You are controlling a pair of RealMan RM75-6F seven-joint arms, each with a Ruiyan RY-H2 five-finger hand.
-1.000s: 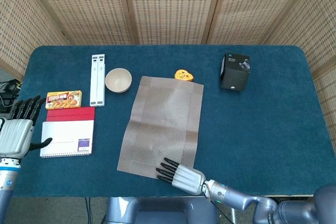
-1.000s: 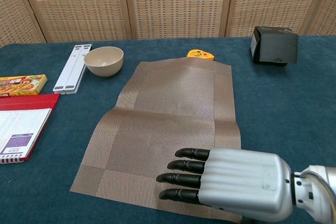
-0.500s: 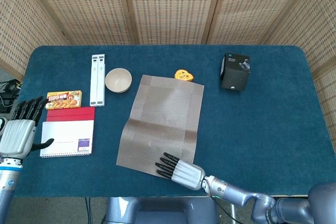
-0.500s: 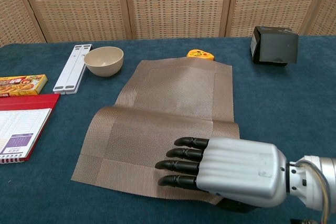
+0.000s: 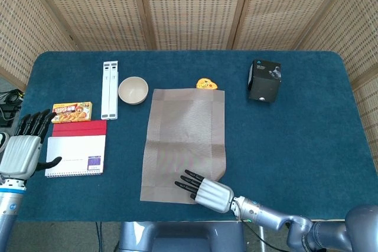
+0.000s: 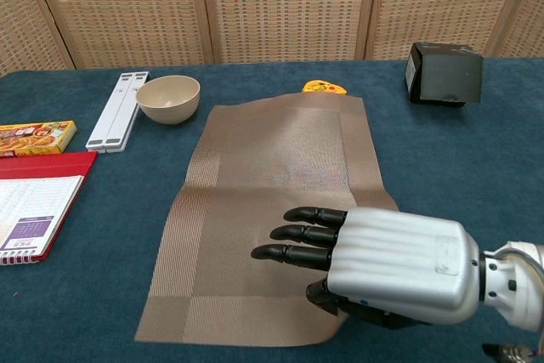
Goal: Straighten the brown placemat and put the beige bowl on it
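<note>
Both views are evenly and brightly lit by soft, diffuse light from above, so the blue table [image 5: 295,140] shows no glare and objects such as the black box [image 5: 263,79] and the bowl [image 6: 168,98] cast only faint, short shadows. The head view is sharp across the frame, with slight bowing of the table's edges toward the corners. In the chest view the right hand [image 6: 374,261] sits very close to the lens, looks oversized, carries soft highlights on its silver shell and darkens the placemat [image 6: 272,210] just beneath it.
</note>
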